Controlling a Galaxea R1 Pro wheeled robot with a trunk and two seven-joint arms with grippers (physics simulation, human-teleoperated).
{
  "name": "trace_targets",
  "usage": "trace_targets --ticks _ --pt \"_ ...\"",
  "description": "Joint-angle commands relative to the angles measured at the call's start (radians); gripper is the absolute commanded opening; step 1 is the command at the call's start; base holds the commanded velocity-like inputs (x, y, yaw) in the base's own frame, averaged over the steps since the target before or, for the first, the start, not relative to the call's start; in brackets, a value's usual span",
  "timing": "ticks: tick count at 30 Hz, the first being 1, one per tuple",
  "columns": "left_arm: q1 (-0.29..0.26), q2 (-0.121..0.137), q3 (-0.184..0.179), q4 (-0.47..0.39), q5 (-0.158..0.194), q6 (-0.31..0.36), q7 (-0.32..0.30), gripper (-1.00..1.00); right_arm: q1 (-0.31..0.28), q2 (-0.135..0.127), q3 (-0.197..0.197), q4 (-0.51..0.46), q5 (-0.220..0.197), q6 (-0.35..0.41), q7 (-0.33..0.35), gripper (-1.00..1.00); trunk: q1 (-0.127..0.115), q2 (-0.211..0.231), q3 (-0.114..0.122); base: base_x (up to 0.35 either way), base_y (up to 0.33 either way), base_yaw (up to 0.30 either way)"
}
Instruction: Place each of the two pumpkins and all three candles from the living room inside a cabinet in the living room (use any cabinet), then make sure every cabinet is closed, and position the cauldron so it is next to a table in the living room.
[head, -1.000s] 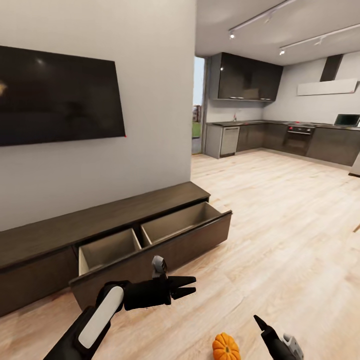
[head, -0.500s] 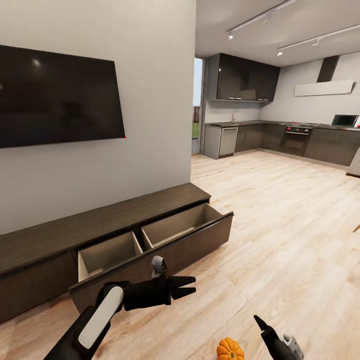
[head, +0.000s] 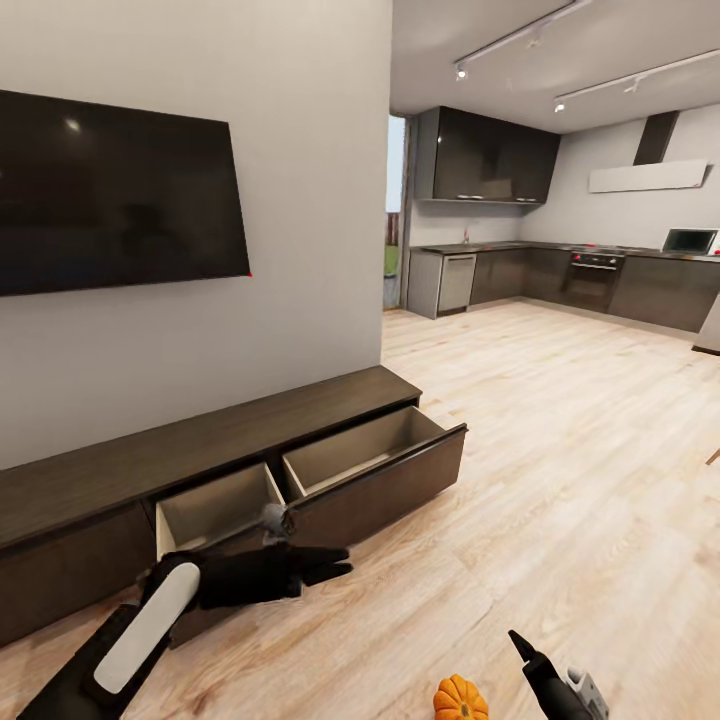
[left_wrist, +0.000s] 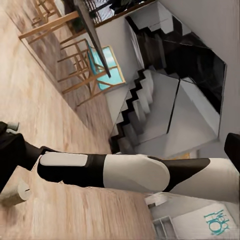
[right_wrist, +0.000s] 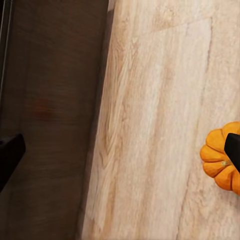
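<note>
At the open cabinet (head: 330, 470) drawer the left tool (head: 325, 565) hovers empty with fingers parted, while right of it the small, ribbed pumpkin (head: 460, 699) sits on the floor beside the open right tool (head: 522, 650), probably light and rigid, best gripped across its sides.

A black television (head: 115, 195) hangs on the wall; dark kitchen units (head: 600, 280) stand beyond.

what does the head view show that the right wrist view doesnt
Head view alone: the television, the cabinet with its open drawer, the left gripper empty in front of the drawer, and the kitchen beyond. Right wrist view alone: a close look at the floor grain and a dark wood surface. Both: the pumpkin on the plank floor.
</note>
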Motion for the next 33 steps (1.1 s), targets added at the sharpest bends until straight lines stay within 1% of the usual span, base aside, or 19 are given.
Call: trace_targets --ticks 1,2,3,5,6,8,10,12,21,33 --pt "-0.001 0.029 -0.001 -0.014 0.031 0.003 -0.001 1.00 -0.001 0.000 -0.002 0.004 0.000 -0.006 0.004 1.00 0.000 0.000 -0.001 0.000 0.000 0.000" --pt "0.000 0.053 -0.002 -0.022 0.063 0.002 -0.001 1.00 -0.001 0.000 -0.002 0.004 0.000 -0.006 0.000 1.00 0.000 0.000 -0.001 0.000 0.000 0.000" --pt "0.000 0.065 -0.002 -0.025 0.082 0.002 -0.001 1.00 -0.001 0.000 -0.001 0.004 0.000 -0.007 -0.004 1.00 0.000 0.000 -0.001 0.000 0.000 0.000" --pt "0.000 0.104 -0.001 -0.029 0.145 0.001 -0.001 1.00 -0.001 0.001 -0.001 0.003 0.001 -0.007 -0.020 1.00 0.000 0.000 -0.001 0.000 0.000 0.000" --pt "0.000 0.120 -0.002 -0.028 0.170 0.000 -0.002 1.00 -0.001 0.001 -0.001 0.003 0.001 -0.008 -0.025 1.00 0.000 0.000 -0.001 0.000 0.000 0.000" --pt "0.000 0.138 -0.002 -0.027 0.208 0.000 -0.003 1.00 -0.001 0.001 -0.001 0.003 0.001 -0.009 -0.031 1.00 0.000 0.000 -0.001 0.000 0.000 0.000" --pt "0.001 0.144 -0.002 -0.027 0.225 -0.001 -0.002 1.00 -0.001 0.001 -0.001 0.003 0.001 -0.009 -0.032 1.00 0.000 0.000 -0.001 0.000 0.000 0.000" --pt "0.001 0.145 -0.002 -0.026 0.237 -0.002 -0.002 1.00 -0.001 0.000 -0.001 0.003 0.001 -0.009 -0.034 1.00 0.000 0.000 -0.001 0.000 0.000 0.000" --pt "0.001 0.144 -0.002 -0.022 0.244 -0.002 -0.001 1.00 -0.001 0.002 -0.001 0.002 0.001 -0.009 -0.035 1.00 0.000 0.000 -0.001 0.000 0.000 0.000" --pt "0.001 0.140 -0.002 -0.018 0.245 -0.002 -0.001 1.00 -0.001 0.001 0.000 0.002 0.003 -0.009 -0.022 1.00 0.046 -0.084 -0.039 0.000 0.000 0.000"
